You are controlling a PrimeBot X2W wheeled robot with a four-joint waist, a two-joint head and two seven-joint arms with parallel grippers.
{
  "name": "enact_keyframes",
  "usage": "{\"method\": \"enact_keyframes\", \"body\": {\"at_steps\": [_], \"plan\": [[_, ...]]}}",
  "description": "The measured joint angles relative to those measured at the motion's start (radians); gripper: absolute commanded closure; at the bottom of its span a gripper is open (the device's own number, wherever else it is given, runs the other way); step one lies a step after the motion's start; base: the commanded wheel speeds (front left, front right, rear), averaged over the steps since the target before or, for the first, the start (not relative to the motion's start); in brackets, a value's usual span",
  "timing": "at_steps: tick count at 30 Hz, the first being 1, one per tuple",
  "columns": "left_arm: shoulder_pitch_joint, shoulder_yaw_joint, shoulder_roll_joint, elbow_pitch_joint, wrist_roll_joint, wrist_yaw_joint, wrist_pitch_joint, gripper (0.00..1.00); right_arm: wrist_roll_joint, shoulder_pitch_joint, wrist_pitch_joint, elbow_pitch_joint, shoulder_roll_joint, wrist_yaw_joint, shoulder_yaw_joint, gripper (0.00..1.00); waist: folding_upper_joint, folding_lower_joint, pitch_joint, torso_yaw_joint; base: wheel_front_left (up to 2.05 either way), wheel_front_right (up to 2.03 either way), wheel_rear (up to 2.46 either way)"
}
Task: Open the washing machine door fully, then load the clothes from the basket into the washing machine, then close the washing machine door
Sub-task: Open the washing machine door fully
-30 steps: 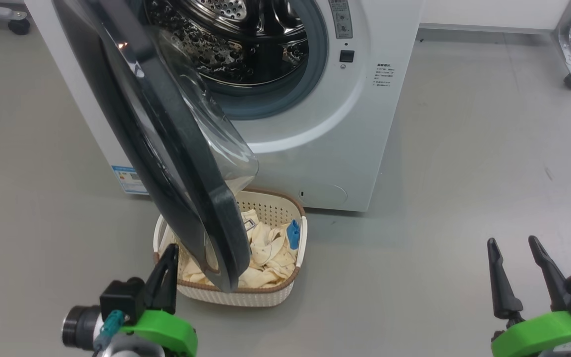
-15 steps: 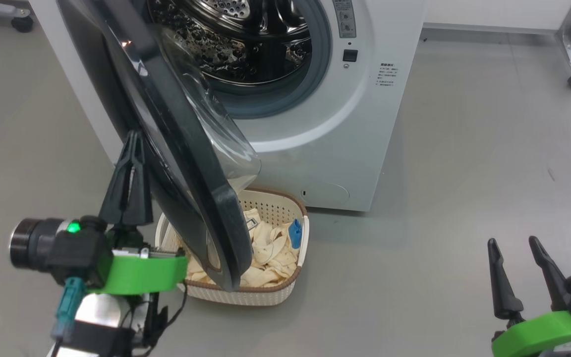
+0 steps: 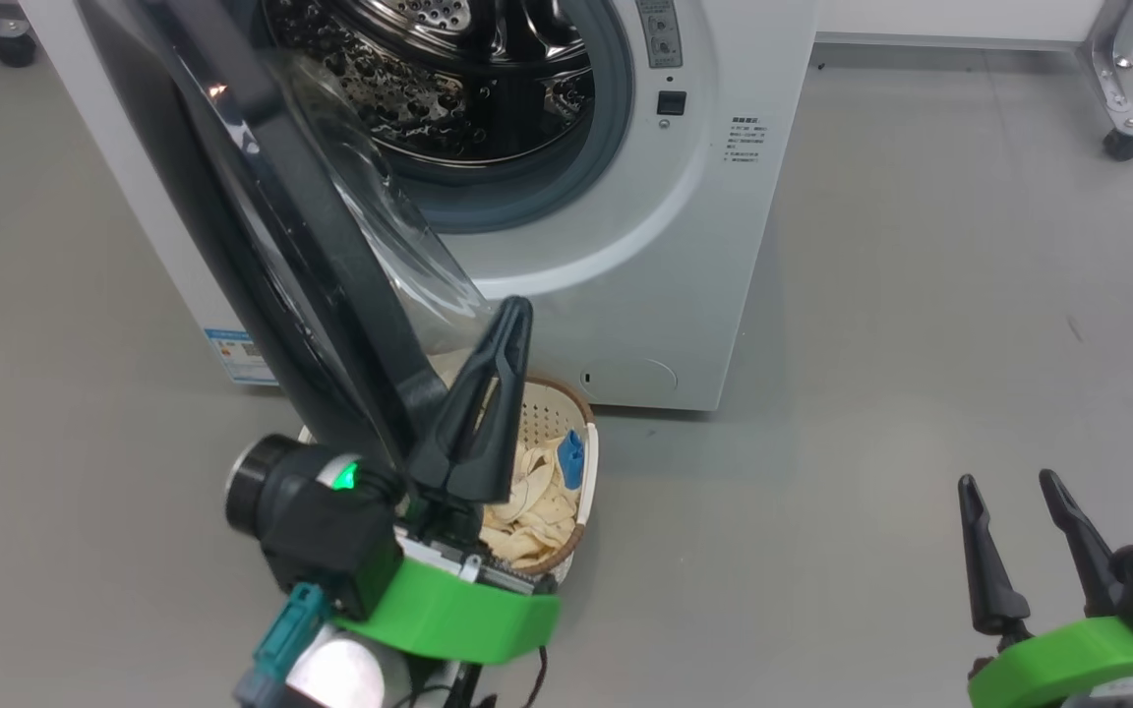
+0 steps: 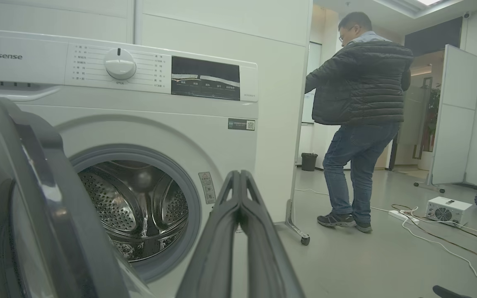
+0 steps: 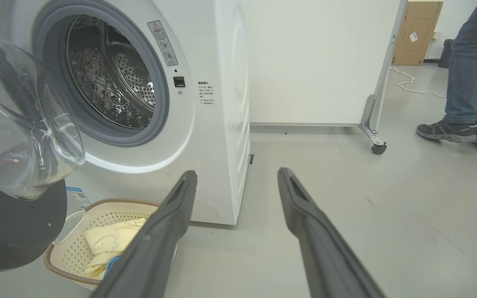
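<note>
The washing machine door (image 3: 330,256) is only part way open; it hangs from the left side of the washing machine (image 3: 645,275) and sticks out toward the near side, so the head view sees it almost edge on, running from far to near; its clear glass bowl (image 3: 399,246) bulges to the right. The low near edge of the door hangs over the left part of the basket (image 3: 588,462), which sits on the floor (image 3: 871,344) just in front of the machine; the clothes (image 3: 527,501) are heaped inside it, yellow with a bit of blue. The left gripper (image 3: 515,315) is pinched tight with nothing in it; its two fingers (image 3: 478,423) are pressed together and point up toward the drum (image 3: 448,79); it is raised above the basket, just to the right of the door's near edge, on the glass side; the left wrist view shows a small gap between it and the door, so it does not seem to touch. The right gripper (image 3: 1006,482) is spread wide and holds nothing; it is low at the near right, well apart from the door and the basket. So the left arm is much the nearer one; the door lies to its left, and I think the next move is a push to the left on the inside of the door, to swing it all the way open; as it hangs now, the door is in the way of the clothes. A person (image 4: 358,103) stands far off to the right of the machine.
</note>
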Motion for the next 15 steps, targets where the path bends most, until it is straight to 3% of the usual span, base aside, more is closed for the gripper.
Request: {"method": "enact_keyframes", "body": {"at_steps": [7, 15], "plan": [[0.031, -0.034, -0.030, 0.128, -0.091, -0.011, 0.000, 1.00, 0.000, 0.000, 0.006, 0.005, 0.000, 0.000, 0.012, 0.00, 0.0000, 0.0000, 0.001, -0.014, 0.00, 0.00, 0.00], [0.030, -0.058, -0.048, 0.281, -0.182, -0.018, -0.072, 1.00, 0.000, -0.001, 0.007, 0.010, 0.000, 0.000, 0.019, 0.00, 0.0000, 0.0000, -0.003, -0.027, 0.00, 0.00, 0.00]]}}
